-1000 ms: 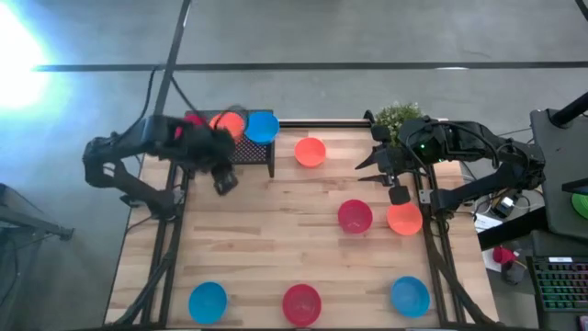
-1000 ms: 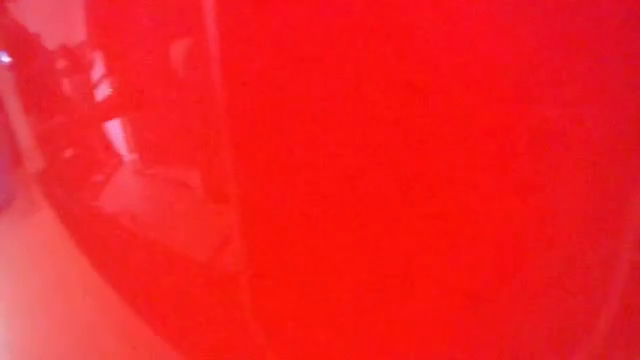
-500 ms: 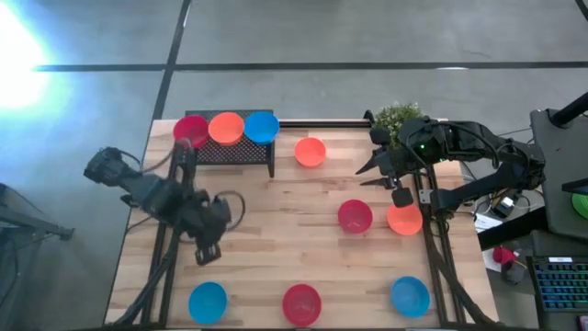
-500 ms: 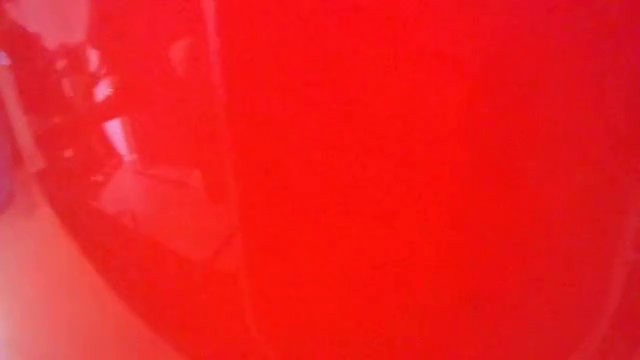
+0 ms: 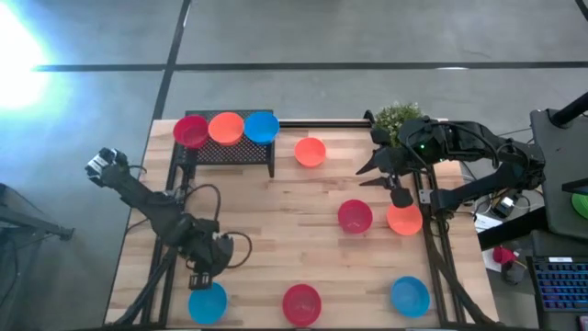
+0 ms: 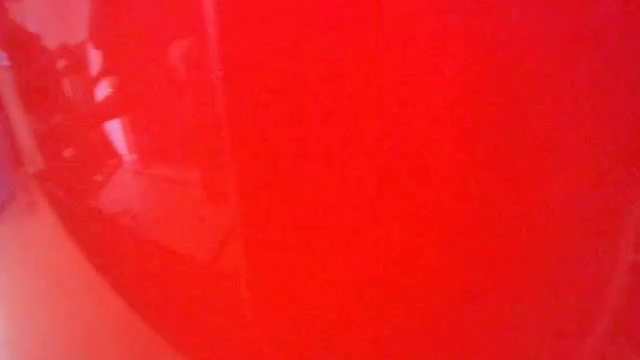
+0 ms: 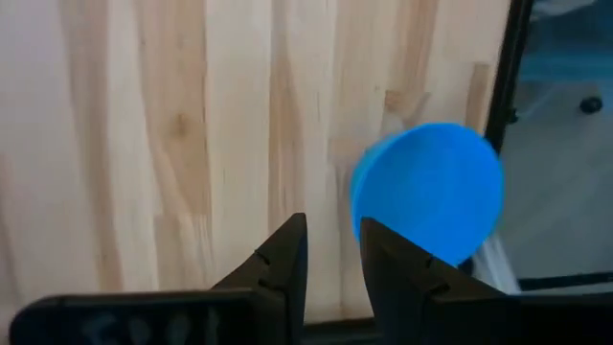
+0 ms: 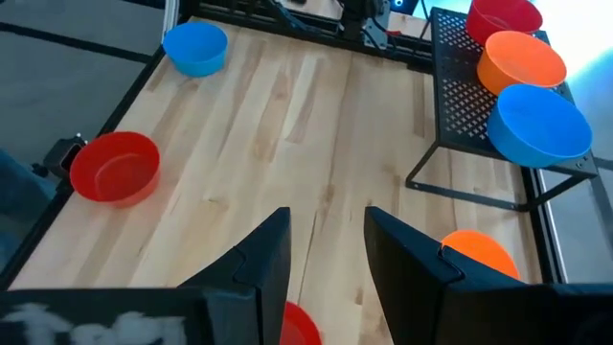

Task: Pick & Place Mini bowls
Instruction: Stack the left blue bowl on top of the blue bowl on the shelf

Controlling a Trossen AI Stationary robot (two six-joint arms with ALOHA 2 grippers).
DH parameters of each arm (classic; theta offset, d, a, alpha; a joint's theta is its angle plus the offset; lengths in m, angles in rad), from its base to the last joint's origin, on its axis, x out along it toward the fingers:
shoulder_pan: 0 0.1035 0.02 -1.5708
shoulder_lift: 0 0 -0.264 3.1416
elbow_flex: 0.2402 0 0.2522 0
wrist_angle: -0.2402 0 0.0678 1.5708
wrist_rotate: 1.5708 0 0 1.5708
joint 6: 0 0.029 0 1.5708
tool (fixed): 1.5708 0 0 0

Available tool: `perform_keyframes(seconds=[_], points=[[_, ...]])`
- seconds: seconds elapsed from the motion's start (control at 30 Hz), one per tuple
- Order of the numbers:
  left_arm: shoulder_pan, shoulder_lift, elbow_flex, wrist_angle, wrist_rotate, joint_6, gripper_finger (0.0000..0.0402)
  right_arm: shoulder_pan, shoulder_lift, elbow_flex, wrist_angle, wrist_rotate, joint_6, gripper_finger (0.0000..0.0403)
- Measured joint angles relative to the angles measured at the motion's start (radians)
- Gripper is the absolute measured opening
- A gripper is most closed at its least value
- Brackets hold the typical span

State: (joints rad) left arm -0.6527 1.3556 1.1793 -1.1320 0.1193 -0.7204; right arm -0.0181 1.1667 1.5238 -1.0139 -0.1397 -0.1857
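While left gripper (image 5: 204, 277) nears blue bowl (image 5: 208, 302), jaws apart

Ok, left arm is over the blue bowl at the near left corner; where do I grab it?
Grip the rim of the blue bowl, coming straight down. It sits upright and open, so one finger can go inside, one outside. The left gripper hovers open just beside it.

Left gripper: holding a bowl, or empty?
Empty: the left gripper is open above a blue bowl, nothing between its fingers.

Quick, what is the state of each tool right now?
Left tool: open, holds nothing, above the blue bowl.
Right tool: open, holds nothing.
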Motion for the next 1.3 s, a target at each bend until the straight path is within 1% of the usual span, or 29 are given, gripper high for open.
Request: perform_keyframes(seconds=[0.07,0.17,0.27,0.47,0.57,0.9,1.07,1.2,1.3], points=[[-0.007,0.0,-0.047,0.046,0.014,0.015,0.0092,0.0,0.0,0.0,0.0,0.0,0.0,0.0132],[-0.015,0.0,-0.113,0.124,0.065,0.015,0.0092,0.0,0.0,0.0,0.0,0.0,-0.003,0.0132],[-0.027,0.0,-0.174,0.251,0.103,0.012,0.0092,0.0,0.0,0.0,0.0,-0.004,-0.013,0.0132],[-0.056,0.0,-0.296,0.48,0.128,-0.021,0.0092,0.0,0.0,0.0,0.0,-0.048,-0.016,0.0132],[-0.067,0.0,-0.339,0.527,0.139,-0.048,0.0092,0.0,0.0,0.0,0.0,-0.053,-0.016,0.0132],[-0.089,0.0,-0.427,0.593,0.171,-0.073,0.0092,0.0,0.0,0.0,0.0,-0.053,-0.016,0.0132],[-0.093,0.0,-0.493,0.691,0.172,-0.136,0.0092,0.0,0.0,0.0,0.0,-0.053,-0.016,0.0132],[-0.093,0.0,-0.532,0.734,0.172,-0.143,0.0092,0.0,0.0,0.0,0.0,-0.053,-0.016,0.0132],[-0.093,0.0,-0.546,0.736,0.172,-0.143,0.0091,0.0,0.0,0.0,0.0,-0.053,-0.016,0.0132]])
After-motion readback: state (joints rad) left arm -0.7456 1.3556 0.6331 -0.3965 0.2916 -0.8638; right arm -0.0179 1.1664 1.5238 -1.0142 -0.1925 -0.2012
